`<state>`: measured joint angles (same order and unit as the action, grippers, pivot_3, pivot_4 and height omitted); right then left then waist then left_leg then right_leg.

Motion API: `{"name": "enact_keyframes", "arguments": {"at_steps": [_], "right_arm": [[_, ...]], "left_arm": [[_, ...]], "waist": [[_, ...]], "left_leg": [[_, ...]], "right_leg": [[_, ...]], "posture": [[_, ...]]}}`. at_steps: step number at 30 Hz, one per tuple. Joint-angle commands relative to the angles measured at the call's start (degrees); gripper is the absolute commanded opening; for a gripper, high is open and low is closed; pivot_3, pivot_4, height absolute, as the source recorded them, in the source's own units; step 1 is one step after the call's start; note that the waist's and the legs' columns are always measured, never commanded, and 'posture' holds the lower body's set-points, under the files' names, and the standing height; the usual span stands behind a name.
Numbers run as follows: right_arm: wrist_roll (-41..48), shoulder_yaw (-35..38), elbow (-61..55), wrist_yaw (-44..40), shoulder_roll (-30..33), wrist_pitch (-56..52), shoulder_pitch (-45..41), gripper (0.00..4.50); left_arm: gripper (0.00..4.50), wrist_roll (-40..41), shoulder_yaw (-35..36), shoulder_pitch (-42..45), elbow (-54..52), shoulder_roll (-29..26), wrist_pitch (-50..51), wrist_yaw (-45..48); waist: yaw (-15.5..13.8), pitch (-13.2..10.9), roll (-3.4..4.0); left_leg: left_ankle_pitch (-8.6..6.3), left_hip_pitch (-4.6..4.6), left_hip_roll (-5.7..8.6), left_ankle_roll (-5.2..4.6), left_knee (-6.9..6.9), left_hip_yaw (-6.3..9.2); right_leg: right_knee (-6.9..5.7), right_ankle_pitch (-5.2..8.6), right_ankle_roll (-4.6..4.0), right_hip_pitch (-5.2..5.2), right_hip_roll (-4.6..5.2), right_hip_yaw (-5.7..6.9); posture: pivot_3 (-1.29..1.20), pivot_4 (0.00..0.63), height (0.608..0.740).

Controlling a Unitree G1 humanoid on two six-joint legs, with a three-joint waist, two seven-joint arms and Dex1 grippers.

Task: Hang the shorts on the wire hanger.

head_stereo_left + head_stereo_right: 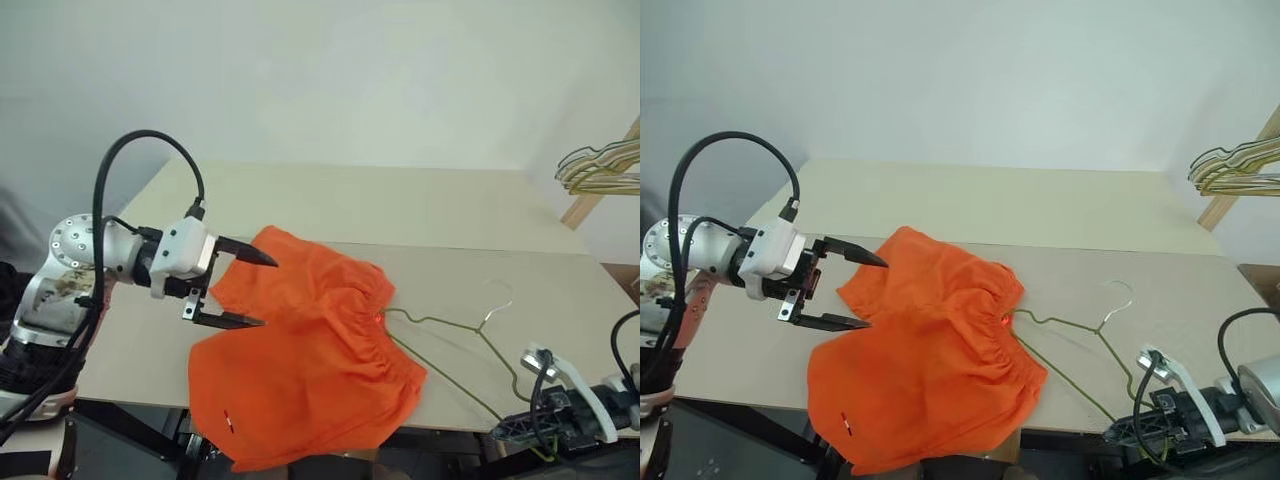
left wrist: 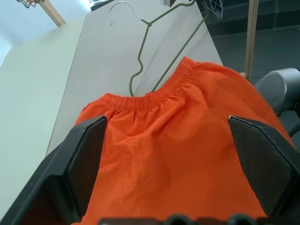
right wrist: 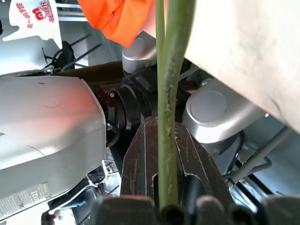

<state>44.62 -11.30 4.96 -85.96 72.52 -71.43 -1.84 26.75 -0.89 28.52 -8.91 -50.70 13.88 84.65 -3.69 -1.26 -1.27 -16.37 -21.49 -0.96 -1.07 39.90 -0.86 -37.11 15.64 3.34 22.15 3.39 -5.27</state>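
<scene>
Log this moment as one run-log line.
left gripper: open, at the shorts leg edge | right gripper: shut on wire hanger | shorts flat on table, hanger partly under waistband

My left arm [image 1: 75,265] is bare silver metal with a round flange ringed by small screws, and a thick black cable loops over it to a white wrist block. The left gripper [image 1: 250,290] has black, tapered, pointed jaws. My right gripper [image 1: 520,430] is black, with white housing and thin black cables.
</scene>
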Motion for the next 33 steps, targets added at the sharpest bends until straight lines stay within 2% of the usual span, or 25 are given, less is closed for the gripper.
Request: {"name": "enact_keyframes", "arguments": {"at_steps": [1, 6, 14, 21, 27, 33], "right_arm": [[0.9, 3.2, -0.8, 0.4, 0.9, -1.0, -0.1, 0.00], [1.5, 4.7, -2.3, 1.1, 0.7, -2.2, 0.1, 0.00], [2.6, 8.1, -2.4, 2.6, 0.5, -2.5, 3.9, 0.00], [2.5, 8.9, -6.6, -0.8, 4.4, -0.1, 11.5, 0.00], [1.1, 6.2, -5.0, -1.3, 2.9, 0.2, 5.8, 0.00], [-0.6, 1.2, -3.4, -2.1, 0.6, 0.3, -1.5, 0.00]], "left_arm": [[4.48, -3.1, -2.4, -1.3, 3.2, 2.1, -1.8, -2.2], [4.48, -11.0, -7.5, 0.6, 11.6, 7.5, -5.3, -7.1], [4.48, -7.1, -5.9, 2.6, 11.2, 8.7, -3.9, -4.5], [4.48, -5.0, -4.5, 0.6, 7.2, 7.9, -3.0, -3.9], [4.48, -3.5, -3.4, 0.2, 5.0, 7.0, -2.5, -3.7], [4.48, -2.5, -2.9, -0.9, 2.4, 6.4, -2.0, -4.1]], "waist": [[0.1, 0.0, 0.01], [0.1, 0.0, 0.01], [0.3, 0.0, -0.01], [0.4, 0.0, 0.01], [1.5, 0.0, -0.01], [1.3, 0.0, -0.01]], "left_leg": [[0.00, 0.02, 0.00, 0.00, 0.01, 0.00], [0.00, 0.09, 0.00, 0.00, 0.01, 0.01], [0.00, -0.22, 0.01, 0.00, 0.07, 0.06], [0.00, -0.16, -0.01, 0.00, 0.07, 0.09], [0.00, -0.07, -0.02, 0.00, 0.07, 0.10], [0.00, -0.07, -0.02, 0.00, 0.05, 0.13]], "right_leg": [[-0.02, 0.00, 0.00, -0.01, 0.00, -0.01], [-0.03, -0.02, -0.02, -0.06, -0.03, 0.00], [0.02, -0.02, -0.03, 0.13, 0.00, 0.05], [-0.02, -0.02, -0.03, 0.07, -0.02, 0.07], [-0.02, -0.02, -0.03, 0.01, -0.03, 0.06], [0.00, -0.02, -0.03, 0.02, -0.04, 0.08]], "posture": [[0.09, 0.000, 0.740], [0.08, 0.000, 0.740], [0.06, 0.000, 0.740], [0.07, 0.000, 0.740], [0.09, 0.000, 0.740], [0.11, 0.000, 0.740]]}}
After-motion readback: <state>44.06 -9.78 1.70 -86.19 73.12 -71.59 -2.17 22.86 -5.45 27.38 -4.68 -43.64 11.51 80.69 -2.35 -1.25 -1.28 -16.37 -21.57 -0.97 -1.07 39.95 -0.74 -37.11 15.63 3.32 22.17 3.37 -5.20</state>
